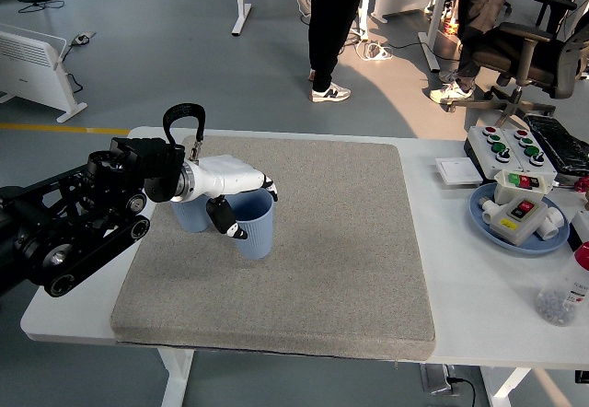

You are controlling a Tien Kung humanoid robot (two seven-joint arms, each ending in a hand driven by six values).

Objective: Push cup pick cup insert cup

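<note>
1. Pale blue cup, ribbed, with a second pale blue cup beside it.
2. White left hand with black fingertips, on a black arm.
3. Speckled grey mat over a white table.
4. Light blue plate bearing a white box with red and green buttons.
5. Black trousers and white shoes on the person.

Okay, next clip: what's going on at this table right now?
The robot's left hand is closed around a blue cup, thumb on its outer wall and fingers over the rim, on the grey mat. A second blue cup stands just behind it, partly hidden by the wrist. Whether the held cup is off the mat can't be told. The right arm is out of view.
</note>
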